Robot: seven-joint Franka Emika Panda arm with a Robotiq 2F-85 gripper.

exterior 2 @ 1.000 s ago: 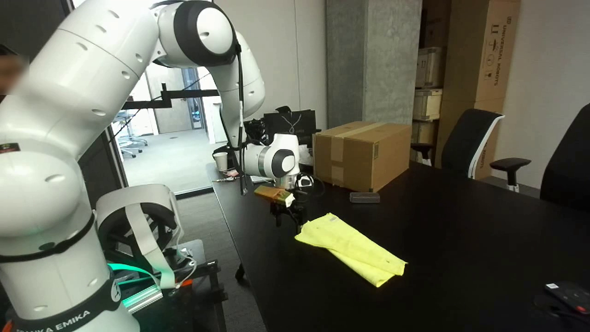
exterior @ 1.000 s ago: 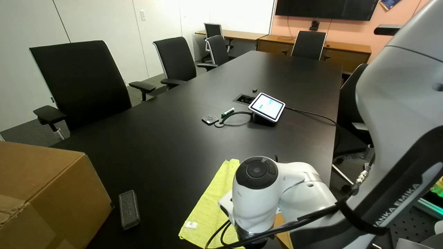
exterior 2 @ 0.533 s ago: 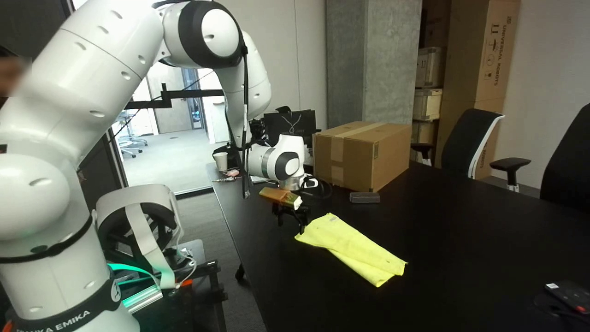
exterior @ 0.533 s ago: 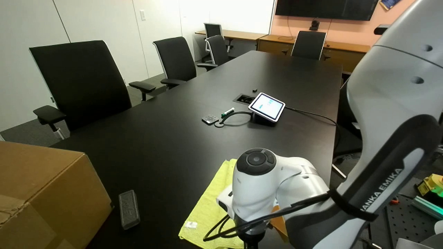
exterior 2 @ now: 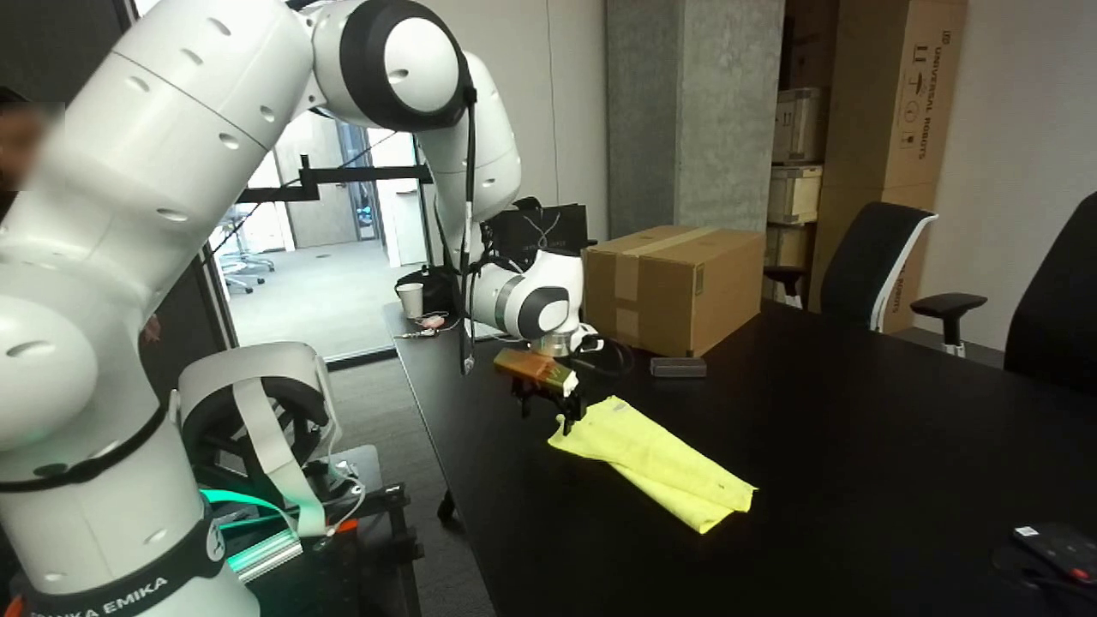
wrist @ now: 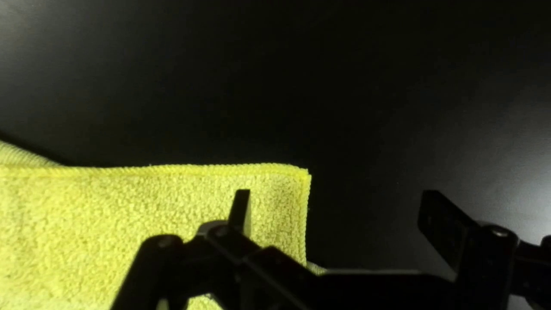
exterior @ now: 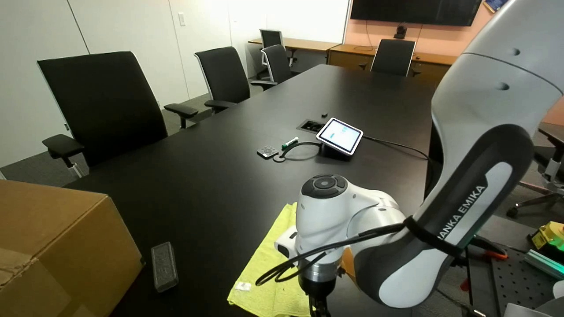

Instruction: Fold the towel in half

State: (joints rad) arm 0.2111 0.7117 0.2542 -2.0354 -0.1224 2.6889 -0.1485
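towel [exterior 2: 651, 454] lay on the dark table [exterior 2: 857, 446], its layers overlapping unevenly; my gripper [wrist: 335, 196] stood wide at one corner, one finger over the towel, the other past its edge.

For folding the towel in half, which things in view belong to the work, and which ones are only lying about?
For the job:
yellow-green towel
gripper, open

Just lying about:
cardboard box
tablet
marker
dark oblong block
small square piece
white cup
remote-like device
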